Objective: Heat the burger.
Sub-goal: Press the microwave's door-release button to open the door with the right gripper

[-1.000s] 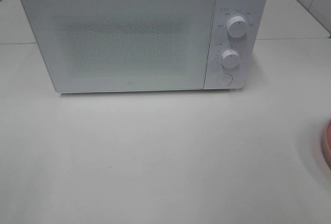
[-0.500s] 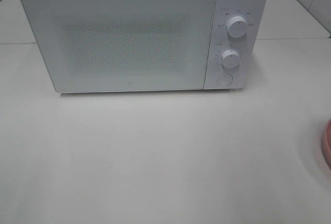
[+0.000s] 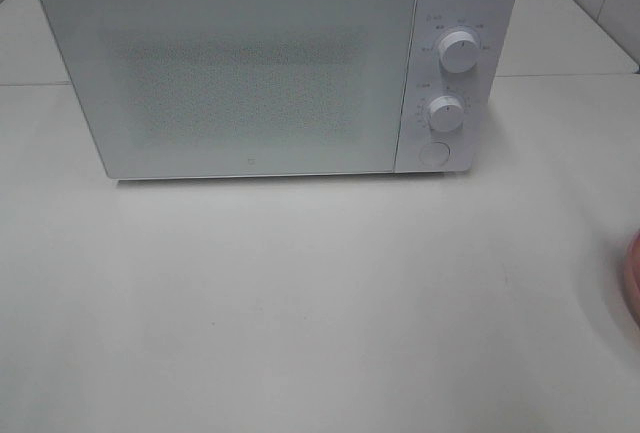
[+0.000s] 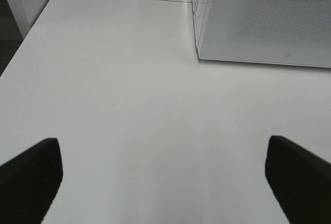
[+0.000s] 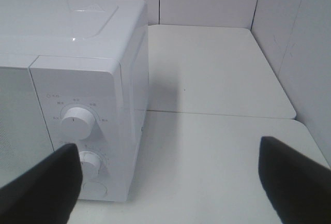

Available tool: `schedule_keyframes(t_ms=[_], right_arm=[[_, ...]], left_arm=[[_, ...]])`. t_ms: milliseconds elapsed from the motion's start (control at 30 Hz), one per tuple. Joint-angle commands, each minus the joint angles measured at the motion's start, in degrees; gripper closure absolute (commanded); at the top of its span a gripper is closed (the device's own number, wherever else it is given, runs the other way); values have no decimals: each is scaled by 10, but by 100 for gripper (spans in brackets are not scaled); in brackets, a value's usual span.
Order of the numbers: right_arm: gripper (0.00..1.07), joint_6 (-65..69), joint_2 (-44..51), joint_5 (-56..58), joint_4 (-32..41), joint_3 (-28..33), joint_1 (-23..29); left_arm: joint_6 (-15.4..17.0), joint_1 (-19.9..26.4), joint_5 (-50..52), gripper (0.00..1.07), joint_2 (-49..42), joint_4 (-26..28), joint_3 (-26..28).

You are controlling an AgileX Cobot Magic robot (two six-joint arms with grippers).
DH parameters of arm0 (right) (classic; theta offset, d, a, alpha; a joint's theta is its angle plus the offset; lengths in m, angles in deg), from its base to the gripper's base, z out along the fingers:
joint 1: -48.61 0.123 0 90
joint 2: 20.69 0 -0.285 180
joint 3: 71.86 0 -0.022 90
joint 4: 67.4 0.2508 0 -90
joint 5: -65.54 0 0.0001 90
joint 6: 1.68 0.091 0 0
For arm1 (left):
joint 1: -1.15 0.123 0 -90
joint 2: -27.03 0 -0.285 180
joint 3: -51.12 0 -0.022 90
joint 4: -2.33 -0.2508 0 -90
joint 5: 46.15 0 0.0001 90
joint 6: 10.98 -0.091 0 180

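I am not seeing the burger in any view, so I cannot tell where it is sitting or how it is looking. I am holding my left gripper (image 4: pixel 163 146) spread wide over the smooth white table (image 3: pixel 300 303), nothing between its dark fingers. My right gripper (image 5: pixel 168 149) is likewise gaping and empty, facing the control panel of the microwave (image 3: pixel 250 73). That box is standing glossy and white, door closed, its speckled glass hiding the inside. An upper knob (image 3: pixel 457 52) and a lower knob (image 3: pixel 445 113) are sitting above a round button (image 3: pixel 433 153). A pink plate rim (image 3: pixel 633 278) is peeking in at the high view's right edge.
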Motion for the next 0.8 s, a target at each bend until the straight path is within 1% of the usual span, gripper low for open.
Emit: schedule_keyframes(t_ms=[33, 67, 100, 133, 200, 267, 300, 367, 400, 500, 567, 633, 800], right_arm=[[25, 7, -19, -47, -2, 10, 1], [25, 10, -37, -75, -2, 21, 1], [25, 10, -37, -75, -2, 21, 1], [25, 15, -58, -108, -2, 32, 1], [25, 18, -67, -119, -2, 36, 1], [25, 25, -97, -167, -2, 50, 1], [25, 25, -97, -167, -2, 50, 1], [26, 25, -127, -218, 6, 65, 1], [26, 25, -127, -218, 6, 65, 1], [27, 2, -167, -266, 31, 78, 1], [27, -6, -178, -276, 36, 81, 1], [28, -25, -204, -307, 60, 91, 1], [30, -49, -244, -343, 75, 97, 8]], left_arm=[[0, -3, 0, 6, -9, 1, 0], [0, -3, 0, 6, -9, 1, 0], [0, -3, 0, 6, -9, 1, 0], [0, -3, 0, 6, -9, 1, 0], [0, -3, 0, 6, -9, 1, 0], [0, -3, 0, 6, -9, 1, 0], [0, -3, 0, 6, -9, 1, 0], [0, -3, 0, 6, -9, 1, 0], [0, -3, 0, 6, -9, 1, 0], [0, -3, 0, 6, -9, 1, 0], [0, -3, 0, 6, -9, 1, 0], [0, -3, 0, 6, -9, 1, 0], [0, -3, 0, 6, -9, 1, 0]])
